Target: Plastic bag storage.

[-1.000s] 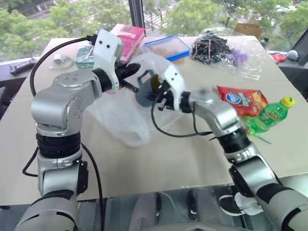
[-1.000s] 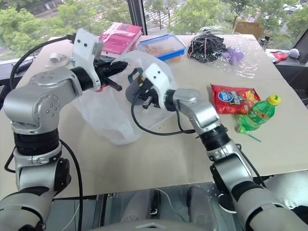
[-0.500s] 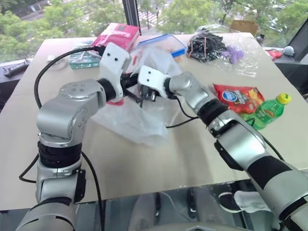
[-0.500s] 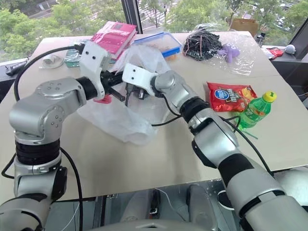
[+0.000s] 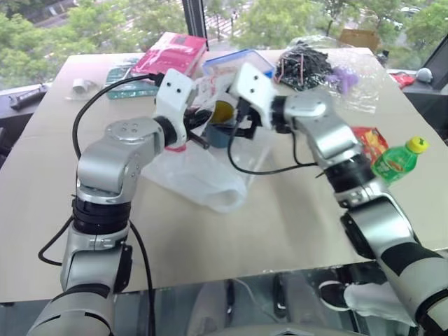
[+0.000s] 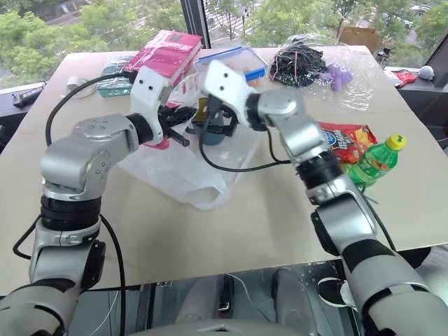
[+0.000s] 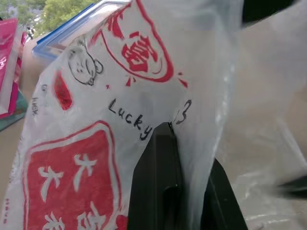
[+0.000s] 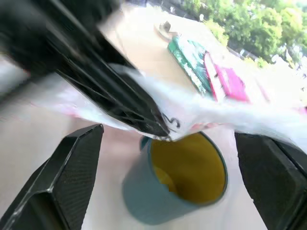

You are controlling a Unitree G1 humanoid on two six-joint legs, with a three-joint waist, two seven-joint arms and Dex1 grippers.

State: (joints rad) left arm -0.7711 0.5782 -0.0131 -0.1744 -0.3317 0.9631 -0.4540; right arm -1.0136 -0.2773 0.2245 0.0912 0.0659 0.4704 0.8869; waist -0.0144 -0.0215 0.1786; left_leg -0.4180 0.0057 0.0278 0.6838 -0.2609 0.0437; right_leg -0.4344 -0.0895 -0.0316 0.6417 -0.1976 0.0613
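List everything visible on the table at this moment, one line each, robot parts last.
plastic bag: one, white with red print, table centre, an edge pinched in the left pincer
mug: one, blue outside, yellow inside, under the raised bag edge
book: one, pink, far side
lidded box: one, clear with blue rim, far side
green packet: one, far left
cable bundle: one, black, on clear plastic, far right
snack packet: one, red, right
bottle: one, green with yellow cap, right
left pincer: black, shut on the bag
right pincer: black, open, over the mug
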